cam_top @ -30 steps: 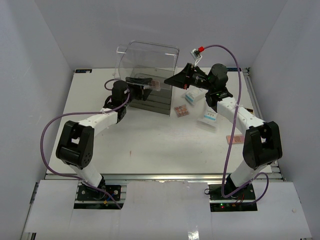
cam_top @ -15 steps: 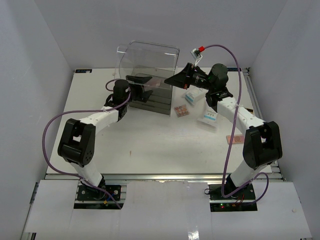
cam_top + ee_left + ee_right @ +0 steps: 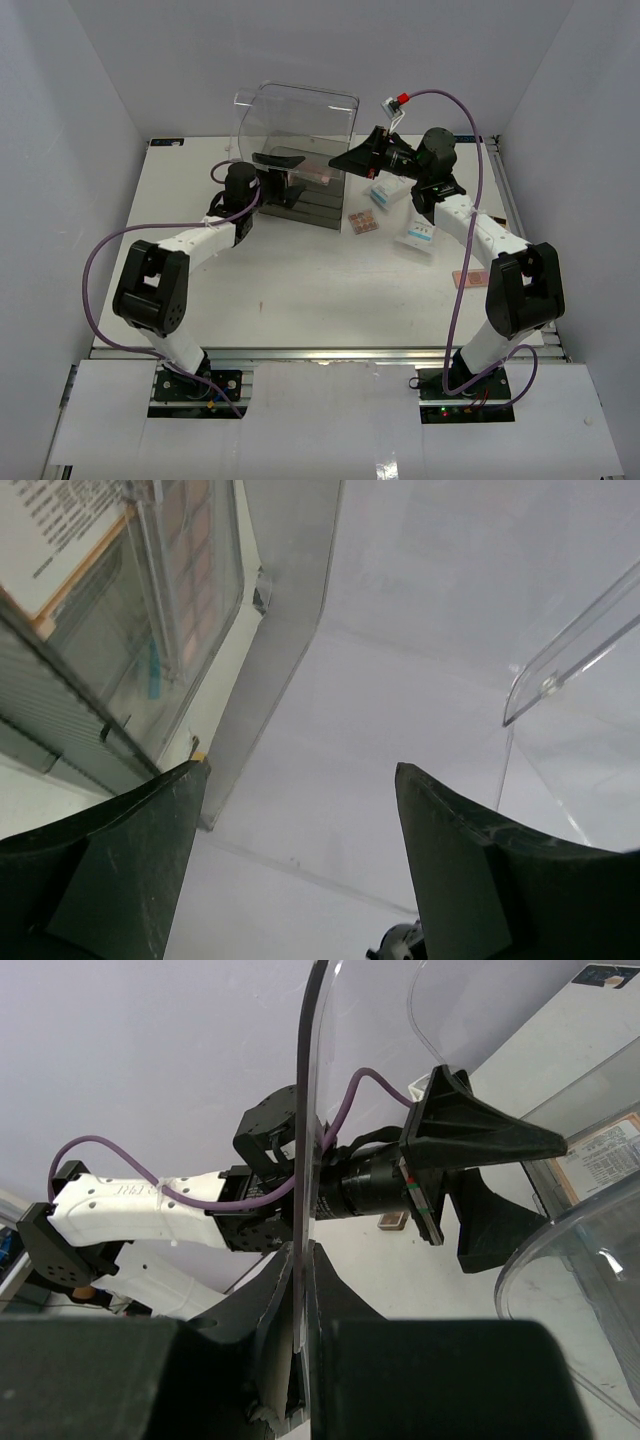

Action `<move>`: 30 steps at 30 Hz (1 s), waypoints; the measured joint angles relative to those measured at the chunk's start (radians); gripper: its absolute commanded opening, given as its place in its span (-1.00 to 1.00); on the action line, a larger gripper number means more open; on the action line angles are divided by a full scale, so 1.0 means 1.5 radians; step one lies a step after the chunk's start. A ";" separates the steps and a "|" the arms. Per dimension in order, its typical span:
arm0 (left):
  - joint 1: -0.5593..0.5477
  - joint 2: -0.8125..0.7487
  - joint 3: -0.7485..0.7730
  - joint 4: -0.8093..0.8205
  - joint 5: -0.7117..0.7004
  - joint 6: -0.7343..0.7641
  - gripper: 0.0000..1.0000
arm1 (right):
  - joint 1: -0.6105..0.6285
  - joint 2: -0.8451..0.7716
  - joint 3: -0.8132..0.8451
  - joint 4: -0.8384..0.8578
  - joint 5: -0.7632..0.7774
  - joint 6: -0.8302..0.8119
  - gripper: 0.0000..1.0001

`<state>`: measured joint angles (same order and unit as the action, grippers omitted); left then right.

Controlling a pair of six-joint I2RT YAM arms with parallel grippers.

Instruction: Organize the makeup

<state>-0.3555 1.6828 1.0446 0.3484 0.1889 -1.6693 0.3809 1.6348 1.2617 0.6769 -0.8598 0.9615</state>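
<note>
Pink palette (image 3: 316, 173) lies in the clear box (image 3: 300, 108) just beyond the spread left end effector (image 3: 284, 163), while the right end effector (image 3: 339, 160) pinches the box's edge.

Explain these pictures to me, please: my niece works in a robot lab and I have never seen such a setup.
This is a robot with a left arm and a right arm, bolted to a table, each ending in a two-finger claw. The wide picture looks down from above and behind them. The other two come from a small camera on each wrist, so each shows its own fingers. The left claw is open and empty, beside a clear box. The right claw pinches a thin clear panel of that box. On the table lie makeup items: a brownish palette, a white-and-blue packet, a second packet and a pink palette near the right arm. Another palette shows through the box's clear wall.
</note>
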 measured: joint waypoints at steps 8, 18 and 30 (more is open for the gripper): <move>-0.006 -0.122 -0.163 0.027 0.044 0.040 0.62 | 0.000 0.000 0.000 0.000 -0.002 -0.001 -0.75; 0.029 -0.308 -0.418 0.123 0.063 0.144 0.14 | 0.000 -0.002 0.000 -0.008 -0.003 -0.013 -0.75; 0.079 -0.379 -0.347 0.131 0.077 0.308 0.27 | 0.000 -0.005 -0.001 -0.021 -0.003 -0.035 -0.75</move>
<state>-0.2375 1.1139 0.5239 0.5447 0.3043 -1.2077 0.3809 1.6276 1.2598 0.6460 -0.8642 0.9097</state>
